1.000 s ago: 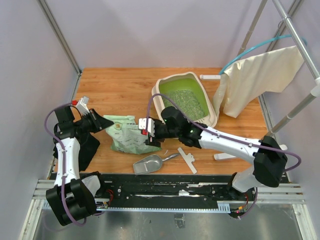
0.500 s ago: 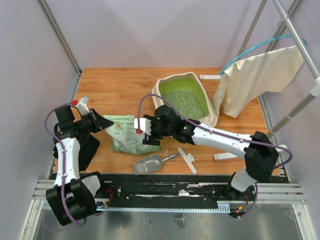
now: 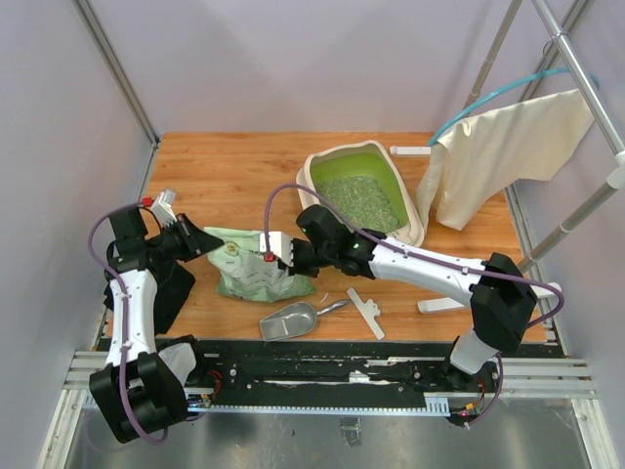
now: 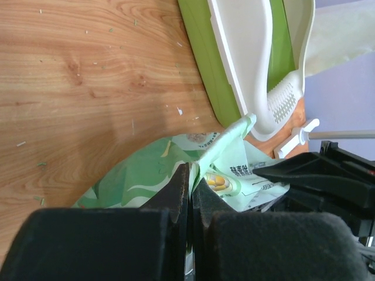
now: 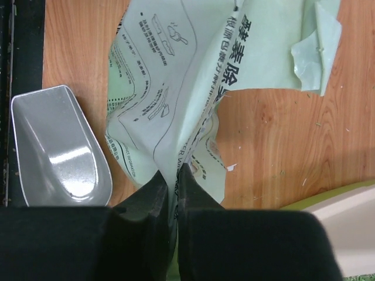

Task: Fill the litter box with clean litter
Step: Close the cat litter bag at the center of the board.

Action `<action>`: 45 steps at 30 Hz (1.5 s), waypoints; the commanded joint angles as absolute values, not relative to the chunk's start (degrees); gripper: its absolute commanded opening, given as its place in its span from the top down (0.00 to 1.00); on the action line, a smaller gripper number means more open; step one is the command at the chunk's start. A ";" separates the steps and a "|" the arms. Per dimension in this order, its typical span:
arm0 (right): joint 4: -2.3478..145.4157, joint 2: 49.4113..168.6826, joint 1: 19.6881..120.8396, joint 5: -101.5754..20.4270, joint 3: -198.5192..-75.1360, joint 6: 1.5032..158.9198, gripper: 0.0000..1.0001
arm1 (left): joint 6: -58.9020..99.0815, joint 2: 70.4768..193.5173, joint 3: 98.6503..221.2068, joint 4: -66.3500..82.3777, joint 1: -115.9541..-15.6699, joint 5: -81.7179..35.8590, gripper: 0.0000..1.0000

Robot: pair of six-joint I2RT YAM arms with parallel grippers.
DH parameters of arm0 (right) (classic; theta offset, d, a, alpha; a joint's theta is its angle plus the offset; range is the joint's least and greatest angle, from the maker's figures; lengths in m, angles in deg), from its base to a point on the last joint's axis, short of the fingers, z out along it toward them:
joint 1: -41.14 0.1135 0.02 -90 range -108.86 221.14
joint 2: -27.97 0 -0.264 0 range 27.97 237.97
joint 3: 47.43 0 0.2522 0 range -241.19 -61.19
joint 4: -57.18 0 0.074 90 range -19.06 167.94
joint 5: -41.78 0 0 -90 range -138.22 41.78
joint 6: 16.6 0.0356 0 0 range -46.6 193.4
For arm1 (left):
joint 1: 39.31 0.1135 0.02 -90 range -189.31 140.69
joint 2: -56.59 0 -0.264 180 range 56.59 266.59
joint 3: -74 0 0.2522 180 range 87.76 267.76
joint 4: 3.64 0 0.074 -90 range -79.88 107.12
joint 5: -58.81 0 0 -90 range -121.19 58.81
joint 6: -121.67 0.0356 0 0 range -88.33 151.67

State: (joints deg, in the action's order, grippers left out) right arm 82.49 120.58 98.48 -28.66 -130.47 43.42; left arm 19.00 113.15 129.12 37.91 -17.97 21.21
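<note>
The cream-white, green-lined plastic litter box (image 3: 354, 163) sat upper centre-right, pale green-grey clean litter granules (image 3: 363, 200) inside. Lower left of it lay the light green printed plastic bag (image 3: 249, 266), the left gripper (image 4: 190, 175) and right gripper (image 5: 171, 173) each with jaws clamped on its edge

A wood-grain bench (image 3: 225, 176) is boxed in by plain pale lilac walls (image 3: 322, 59), with grey metal poles (image 3: 115, 68) at the corners. At right, a cream cloth (image 3: 503, 156) hangs from a slanted rail (image 3: 568, 57). The light is soft and even.
</note>
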 commanded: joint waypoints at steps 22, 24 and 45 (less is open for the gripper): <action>84.04 113.92 92.29 -23.84 -126.92 47.55 0.99 | 37.64 103.17 139.13 28.34 -40.70 15.68 0.00; 82.30 112.58 92.31 -23.86 -125.68 47.31 0.99 | 43.89 105.98 139.25 30.63 -48.47 12.72 0.00; 70.59 105.35 92.34 -20.81 -115.12 44.12 0.99 | 76.13 116.27 133.15 42.52 -58.73 6.20 0.00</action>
